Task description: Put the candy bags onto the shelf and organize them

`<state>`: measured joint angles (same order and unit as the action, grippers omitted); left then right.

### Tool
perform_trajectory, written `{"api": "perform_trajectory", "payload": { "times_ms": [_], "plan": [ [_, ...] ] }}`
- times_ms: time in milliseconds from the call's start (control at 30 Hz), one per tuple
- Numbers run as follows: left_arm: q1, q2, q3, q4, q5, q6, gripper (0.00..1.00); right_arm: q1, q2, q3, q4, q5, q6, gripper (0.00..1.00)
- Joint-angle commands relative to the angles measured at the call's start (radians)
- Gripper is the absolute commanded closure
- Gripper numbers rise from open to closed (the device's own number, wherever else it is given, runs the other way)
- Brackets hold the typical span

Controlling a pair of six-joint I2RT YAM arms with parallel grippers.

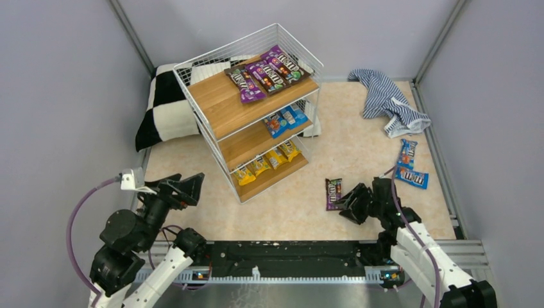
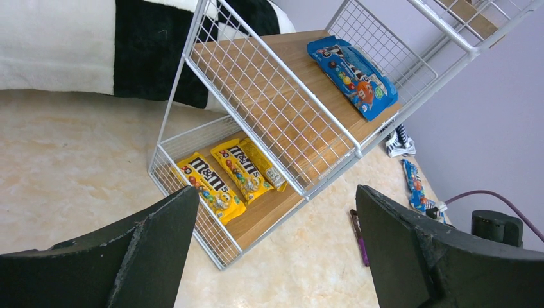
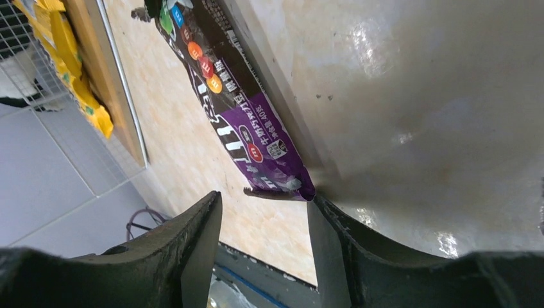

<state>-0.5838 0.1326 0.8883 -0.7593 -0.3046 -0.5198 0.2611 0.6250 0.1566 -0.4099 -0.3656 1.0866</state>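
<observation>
We judged the job well along but not finished. The shelf [image 1: 217,102] already carried purple bags [image 1: 266,74] on its top board, blue bags [image 1: 286,119] on the middle one and yellow bags [image 1: 266,162] on the bottom one, each colour on its own tier. Three were left on the table [image 1: 282,205]: a loose purple bag [image 1: 333,193] lying flat to the right of the shelf, and two loose blue bags [image 1: 411,178] farther right, near the striped cloth [image 1: 388,99]. The right gripper [image 1: 354,204] sat low just beside the loose purple bag. Its fingers were spread, with the bag's near end at the gap between them, and pinched nothing as far as we could see. We took picking up that bag to be the step in hand. The left gripper [image 1: 189,185] hung wide open in front of the shelf, empty. As for writing, the yellow bags showed the m&m's logo plainly in the left wrist view, and a blue bag there seemed to bear the same lettering. The loose purple bag had small white print that we could not read.
</observation>
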Motion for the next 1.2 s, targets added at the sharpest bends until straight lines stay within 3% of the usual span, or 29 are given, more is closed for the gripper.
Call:
{"api": "perform_trajectory", "payload": {
  "times_ms": [0,867,1000,1167],
  "plan": [
    [-0.006,-0.001,0.02,0.022,-0.007,0.023,0.02,0.007,-0.015,-0.037,0.026,0.102,0.037,0.48],
    [-0.007,0.009,0.03,0.012,-0.008,0.027,0.02,-0.043,0.019,-0.08,0.023,0.245,0.07,0.5],
    [-0.007,0.009,0.026,0.014,-0.009,0.026,0.02,-0.048,0.022,-0.103,0.072,0.243,0.079,0.58],
    [-0.008,0.018,0.021,0.026,0.0,0.023,0.02,-0.048,0.027,-0.131,0.154,0.237,0.068,0.78]
  ]
}}
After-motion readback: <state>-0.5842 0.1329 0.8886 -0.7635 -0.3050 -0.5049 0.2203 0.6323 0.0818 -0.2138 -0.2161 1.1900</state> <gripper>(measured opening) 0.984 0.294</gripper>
